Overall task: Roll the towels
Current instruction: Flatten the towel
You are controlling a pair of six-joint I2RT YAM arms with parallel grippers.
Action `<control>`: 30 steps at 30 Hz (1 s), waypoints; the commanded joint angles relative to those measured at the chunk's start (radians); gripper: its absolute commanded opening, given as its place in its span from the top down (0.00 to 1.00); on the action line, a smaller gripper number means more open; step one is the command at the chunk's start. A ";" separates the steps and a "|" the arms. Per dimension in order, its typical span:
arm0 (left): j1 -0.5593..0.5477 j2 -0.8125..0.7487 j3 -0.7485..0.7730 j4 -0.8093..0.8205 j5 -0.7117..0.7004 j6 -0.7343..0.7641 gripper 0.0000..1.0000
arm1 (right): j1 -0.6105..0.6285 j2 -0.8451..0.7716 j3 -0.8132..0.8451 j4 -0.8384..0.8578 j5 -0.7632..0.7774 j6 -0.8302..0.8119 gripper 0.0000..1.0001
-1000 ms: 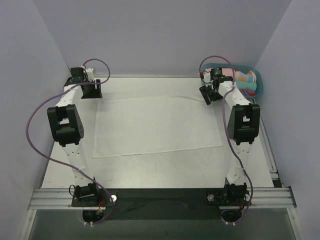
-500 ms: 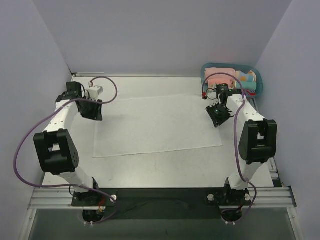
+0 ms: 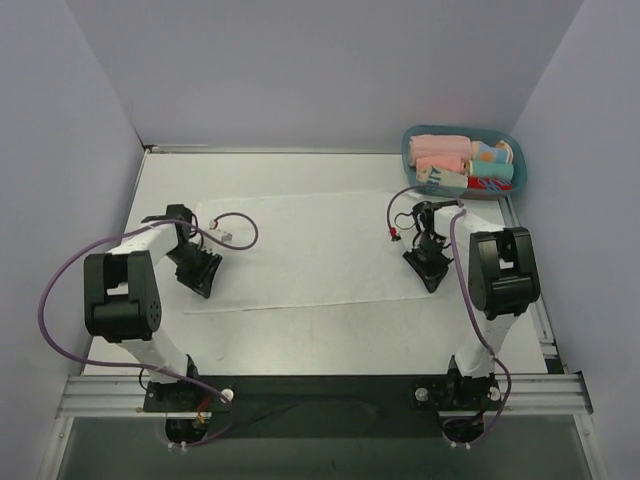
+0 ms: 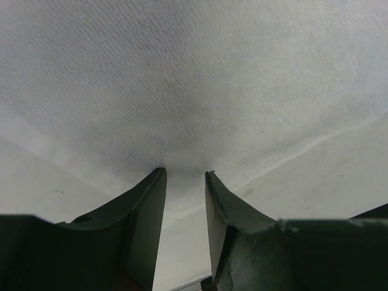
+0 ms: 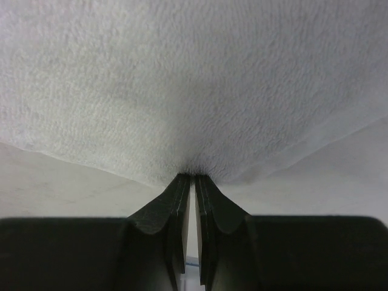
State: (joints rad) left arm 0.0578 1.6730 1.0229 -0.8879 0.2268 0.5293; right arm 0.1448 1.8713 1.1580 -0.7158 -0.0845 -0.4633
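Top external view, near to far. Both arms reach in from the near edge of the pale grey flat table (image 3: 300,340). One thin white rectangular cloth towel (image 3: 310,245) lies flat and spread out mid-table, with its long side running left to right. The black two-finger left gripper (image 3: 205,284) sits at the towel's near-left corner. The black two-finger right gripper (image 3: 432,277) sits at its near-right corner.

Left wrist view: the jaws stand apart with a clear gap, tips down at the cloth's corner. We see nothing clamped, so we call it released.

Right wrist view: the jaws are shut to a thin slit and the cloth puckers right at the tips. We read that as clenched on the towel's corner.

Far right, right by the towel's far-right corner, a teal oval plastic basket (image 3: 405,150) holds rolled coloured cloths (image 3: 442,148).

Step, as we judge it: taking hold of the near edge to start the roll. The towel is fully flat and no roll has formed yet.

The next move calls for the left jaws to close on their corner. Then both grippers should lift the near edge together and turn it over toward the far side, evenly, so the roll starts straight. With only one corner gripped, we'd expect the edge to skew.
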 commanded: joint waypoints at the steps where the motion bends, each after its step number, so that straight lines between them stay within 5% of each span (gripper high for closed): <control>1: -0.013 0.048 0.058 0.044 -0.058 0.012 0.58 | 0.013 -0.035 -0.046 -0.076 0.029 -0.006 0.90; 15: 0.028 -0.079 0.079 -0.129 0.062 0.095 0.55 | -0.030 -0.230 -0.020 -0.191 -0.054 0.049 0.88; 30: 0.088 0.053 -0.046 0.032 -0.144 -0.002 0.72 | -0.033 0.006 -0.073 -0.059 0.081 0.091 0.94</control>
State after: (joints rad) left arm 0.1295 1.7012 0.9970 -0.9234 0.1558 0.5438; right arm 0.1120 1.8568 1.1053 -0.7624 -0.0715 -0.3878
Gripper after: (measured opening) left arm 0.284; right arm 0.068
